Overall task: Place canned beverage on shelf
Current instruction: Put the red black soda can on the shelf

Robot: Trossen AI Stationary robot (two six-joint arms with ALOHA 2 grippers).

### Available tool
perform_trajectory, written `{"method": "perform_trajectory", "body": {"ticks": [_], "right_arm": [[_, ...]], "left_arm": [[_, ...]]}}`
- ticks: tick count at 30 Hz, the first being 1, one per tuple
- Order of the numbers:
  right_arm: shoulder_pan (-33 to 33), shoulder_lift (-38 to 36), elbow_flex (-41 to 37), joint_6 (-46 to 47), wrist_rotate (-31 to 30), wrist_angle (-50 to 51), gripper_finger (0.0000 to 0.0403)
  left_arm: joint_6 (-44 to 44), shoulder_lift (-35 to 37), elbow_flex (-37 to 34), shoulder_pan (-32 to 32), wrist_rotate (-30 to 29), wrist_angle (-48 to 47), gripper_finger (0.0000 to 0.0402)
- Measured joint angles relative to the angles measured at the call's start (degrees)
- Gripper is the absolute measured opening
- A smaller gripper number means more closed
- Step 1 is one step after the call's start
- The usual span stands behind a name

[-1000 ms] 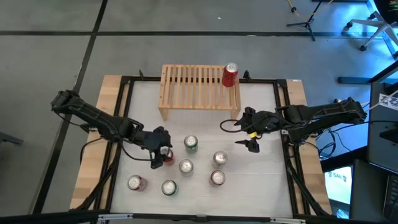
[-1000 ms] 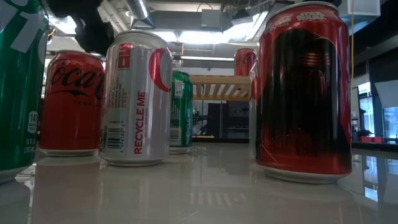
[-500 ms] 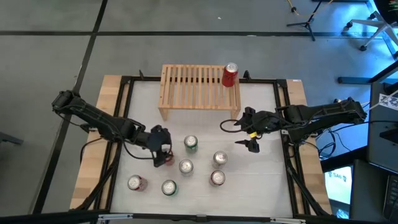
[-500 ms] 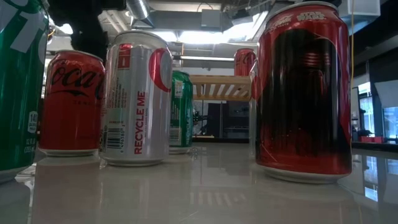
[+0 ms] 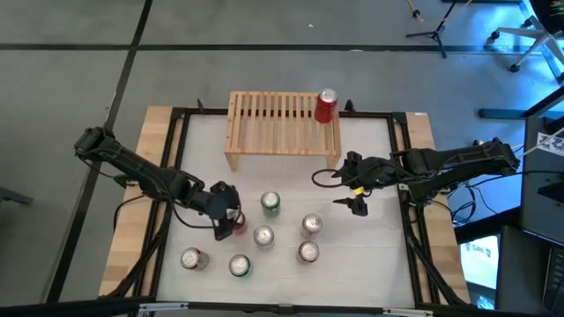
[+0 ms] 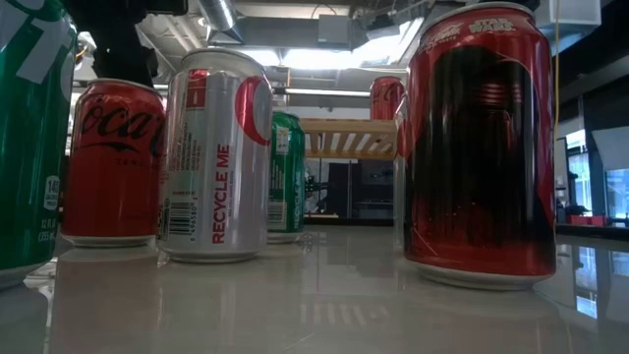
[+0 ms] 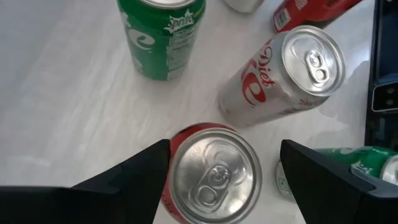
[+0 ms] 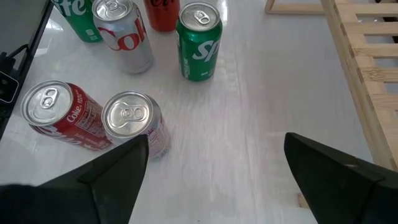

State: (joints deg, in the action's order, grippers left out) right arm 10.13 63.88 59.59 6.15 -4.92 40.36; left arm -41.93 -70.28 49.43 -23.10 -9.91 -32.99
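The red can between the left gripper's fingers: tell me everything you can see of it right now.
The red can is a Coca-Cola can standing upright on the white table, red-walled with a silver lid and an unopened pull tab. The left gripper is lowered over it, open, one dark finger on each side; contact with the wall cannot be told. It stands in the left part of the can cluster, with a Diet Coke can and a green Sprite can nearby, not touching it.

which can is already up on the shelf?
The red can at the shelf's right end; every other can stands on the table.
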Motion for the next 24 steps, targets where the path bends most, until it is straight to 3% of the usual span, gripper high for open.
{"method": "perform_trajectory", "body": {"ticks": [10,24], "right_arm": [[-0.02,0.0,0.0,0.0,0.02,0.0,0.037],[-0.02,0.0,0.0,0.0,0.0,0.0,0.037]], "left_arm": [[0.02,-1.44,0.0,-2.24,-3.11,-0.75,0.0295],[3.52,-3.58,0.04,-2.24,-2.82,-0.79,0.0295]]}}
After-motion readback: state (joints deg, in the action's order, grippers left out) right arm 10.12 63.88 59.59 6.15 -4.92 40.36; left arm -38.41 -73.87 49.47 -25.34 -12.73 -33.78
